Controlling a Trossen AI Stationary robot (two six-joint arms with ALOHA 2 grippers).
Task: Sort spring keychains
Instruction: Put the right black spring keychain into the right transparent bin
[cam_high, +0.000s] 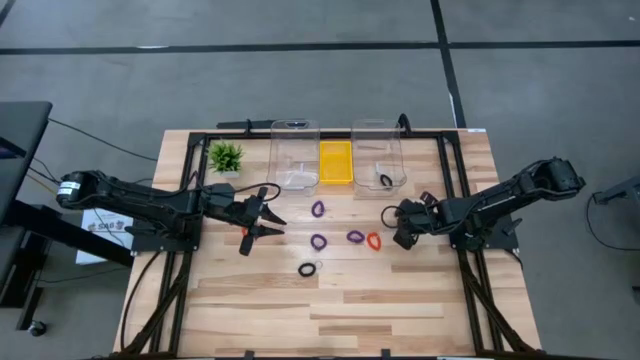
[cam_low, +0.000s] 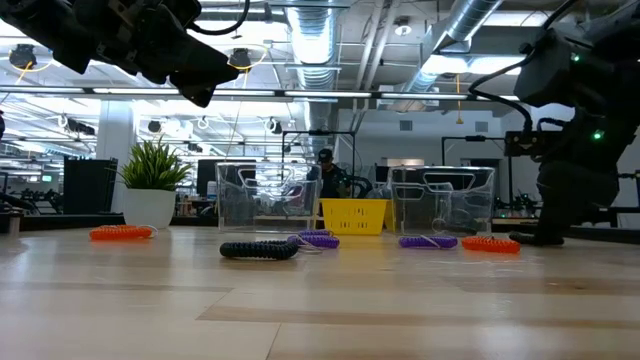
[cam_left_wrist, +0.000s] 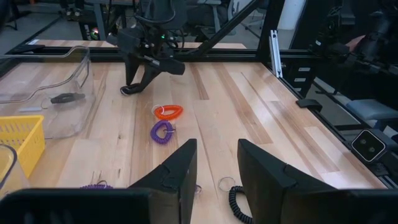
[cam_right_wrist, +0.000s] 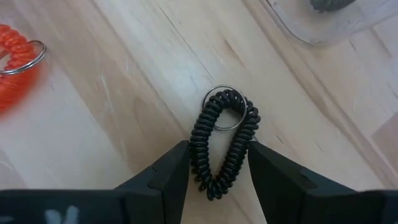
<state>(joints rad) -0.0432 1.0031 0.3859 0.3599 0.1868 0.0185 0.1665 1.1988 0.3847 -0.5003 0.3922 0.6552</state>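
Wooden table (cam_high: 400, 300) under my arms: right gripper (cam_right_wrist: 217, 163) straddles a black keychain (cam_right_wrist: 222, 140) (fingers apart, not clamped), left gripper (cam_left_wrist: 216, 163) hovers open.

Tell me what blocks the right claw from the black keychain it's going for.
Nothing visible does. The right claw is low over the table with the black keychain lying flat between its open fingers, bare wood around it; the clear bin sits beyond.

The left gripper (cam_high: 268, 222) hangs above the bench, jaws parted. The right gripper (cam_high: 392, 222) is lowered to the bench, jaws apart.
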